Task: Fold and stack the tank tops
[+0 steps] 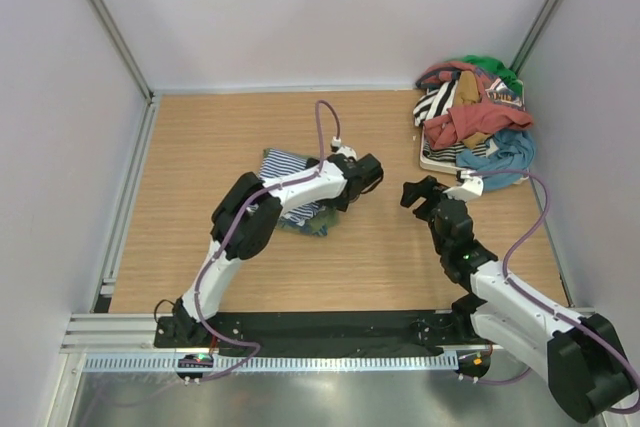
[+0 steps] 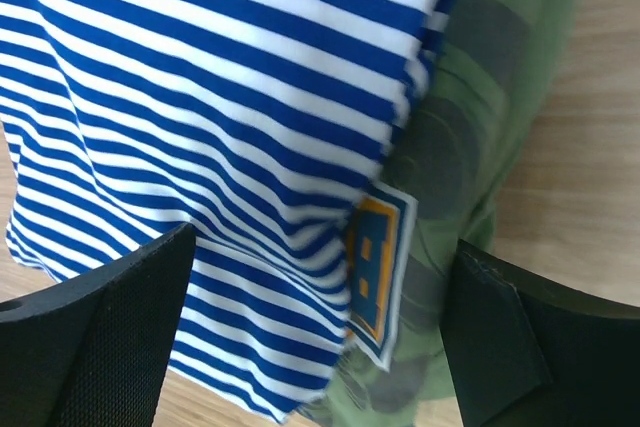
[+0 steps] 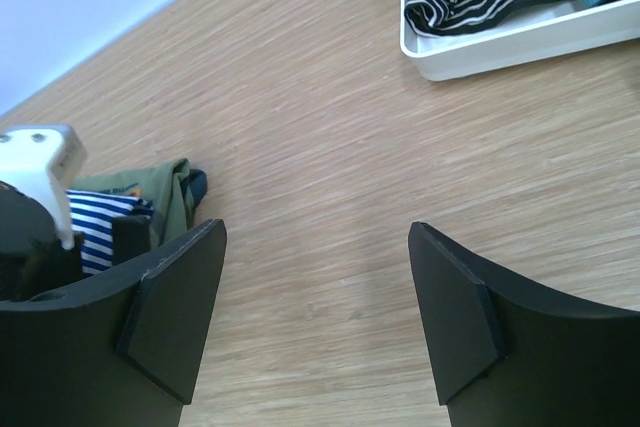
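The striped tank top (image 1: 283, 164) lies folded in the middle of the table on top of the olive green tank top (image 1: 318, 223), whose edge sticks out at the near side. In the left wrist view the blue-and-white stripes (image 2: 200, 97) fill the frame, with the olive cloth (image 2: 490, 87) to the right. My left gripper (image 1: 362, 181) hangs open over the right edge of this stack, and nothing is between its fingers (image 2: 100, 347). My right gripper (image 1: 420, 194) stands open over bare wood to the right of the stack. From that wrist I see the olive top (image 3: 150, 192) at the left.
A white tray (image 3: 480, 52) at the back right holds a heap of mixed clothes (image 1: 475, 122). Grey walls and metal rails enclose the wooden table on three sides.
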Robot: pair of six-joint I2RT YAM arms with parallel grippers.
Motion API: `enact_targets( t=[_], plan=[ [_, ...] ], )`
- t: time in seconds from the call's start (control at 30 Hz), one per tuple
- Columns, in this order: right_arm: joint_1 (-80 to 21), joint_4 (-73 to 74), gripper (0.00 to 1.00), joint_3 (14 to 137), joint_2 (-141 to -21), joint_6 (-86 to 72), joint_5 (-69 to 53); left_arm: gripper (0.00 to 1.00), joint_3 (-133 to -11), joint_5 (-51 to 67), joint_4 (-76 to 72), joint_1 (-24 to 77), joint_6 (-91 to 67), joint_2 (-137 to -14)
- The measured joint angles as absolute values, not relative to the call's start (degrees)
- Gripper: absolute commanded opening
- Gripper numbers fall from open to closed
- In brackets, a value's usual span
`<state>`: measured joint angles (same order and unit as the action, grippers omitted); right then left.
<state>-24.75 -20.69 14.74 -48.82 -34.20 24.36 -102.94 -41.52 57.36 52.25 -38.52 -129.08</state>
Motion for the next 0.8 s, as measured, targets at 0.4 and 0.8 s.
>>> enact_targets(
  t=[0.4,0.8],
  plan=[
    [-24.75,-20.53,0.8,14.76,-52.58,-34.2,23.83,1.0,-84.4,-39.81,51.72,23.51,-37.12,-115.68],
    [-24.75,-20.51,0.88,16.36,-57.32,-33.06,20.73,1.0,-73.95,-39.24,46.85,30.3,-39.68,-83.59]
  ],
)
